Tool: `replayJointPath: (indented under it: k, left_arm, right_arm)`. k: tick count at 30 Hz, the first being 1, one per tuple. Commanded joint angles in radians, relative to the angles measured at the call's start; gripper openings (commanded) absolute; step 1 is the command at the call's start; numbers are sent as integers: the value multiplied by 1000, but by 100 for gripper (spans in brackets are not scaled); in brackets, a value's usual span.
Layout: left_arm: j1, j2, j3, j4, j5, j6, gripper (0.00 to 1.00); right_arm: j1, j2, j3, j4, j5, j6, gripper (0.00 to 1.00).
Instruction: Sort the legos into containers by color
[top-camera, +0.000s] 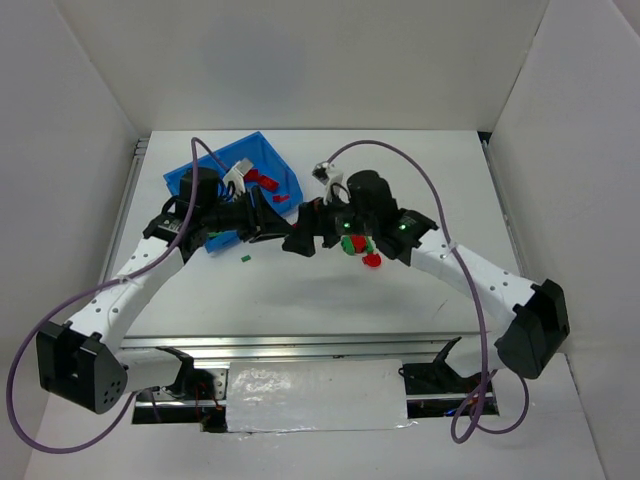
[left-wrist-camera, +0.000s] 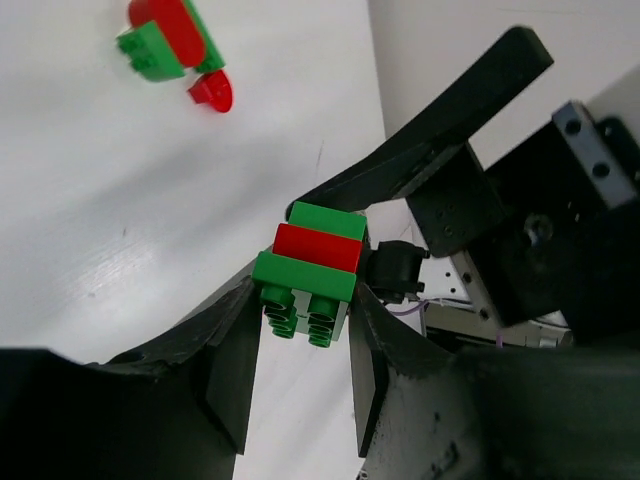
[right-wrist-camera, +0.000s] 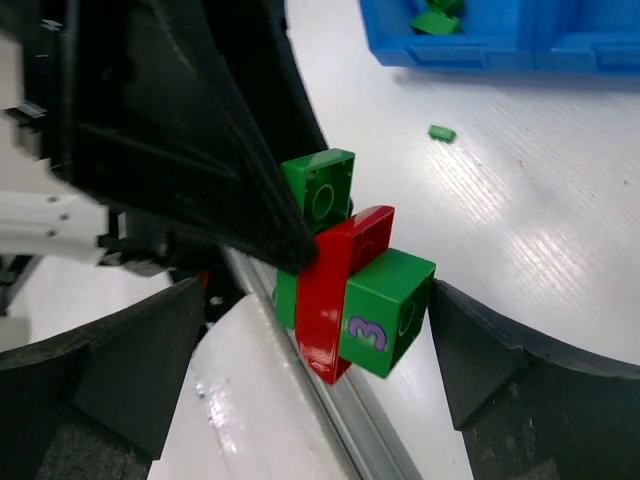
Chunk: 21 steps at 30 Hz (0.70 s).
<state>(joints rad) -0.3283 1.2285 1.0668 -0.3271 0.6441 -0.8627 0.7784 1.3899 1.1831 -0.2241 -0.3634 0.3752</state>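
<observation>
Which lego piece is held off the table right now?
The green-red-green stack, pinched in the left gripper; the red-green cluster lies loose on the table.

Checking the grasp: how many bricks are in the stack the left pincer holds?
3: near green brick, gripped by the left pincer; red brick against it; far green brick past that. More could hide behind.

The left arm (top-camera: 120, 295) and right arm (top-camera: 475, 270) are runs of white shells with black joints, each ending in a chunky black base (top-camera: 80, 365). A purple cable (top-camera: 380, 144) loops off each arm. Small green lights (top-camera: 347, 226) glow near the right wrist. The left claw (left-wrist-camera: 300, 340) and right claw (right-wrist-camera: 315, 330) are matte black with broad wedge-shaped fingers (left-wrist-camera: 235, 360). A grey plate (left-wrist-camera: 592, 145) carries screw heads.
</observation>
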Motion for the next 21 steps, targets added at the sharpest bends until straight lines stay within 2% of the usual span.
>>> replayJointPath:
  k: [1, 2, 3, 5, 11, 12, 16, 18, 21]
  left_arm:
    - [-2, -12, 33, 115, 68, 57, 0]
    - [0, -11, 30, 152, 103, 70, 0]
    - [-2, -12, 22, 172, 120, 86, 0]
    - [-2, -18, 4, 254, 155, 88, 0]
    - [-2, -66, -86, 503, 321, 39, 0]
    - [-2, -73, -103, 557, 342, 28, 0]
    - [-3, -83, -111, 597, 384, 2, 0]
    - [-3, -86, -108, 597, 385, 1, 0]
    - [-3, -90, -110, 609, 385, -7, 0]
  right_arm:
    - [-69, -90, -7, -1, -360, -50, 100]
    - [-123, -100, -20, -4, -408, -53, 100]
    - [-149, -120, -28, -1, -519, -53, 100]
    - [-201, -135, -51, 40, -598, -16, 100]
    - [-317, -155, -79, 112, -641, 34, 100]
    - [-329, -152, -88, 185, -666, 83, 100]
    - [-338, -137, -137, 417, -810, 238, 99]
    - [-332, -126, -148, 518, -821, 316, 94]
    - [-320, -111, -140, 503, -816, 304, 89]
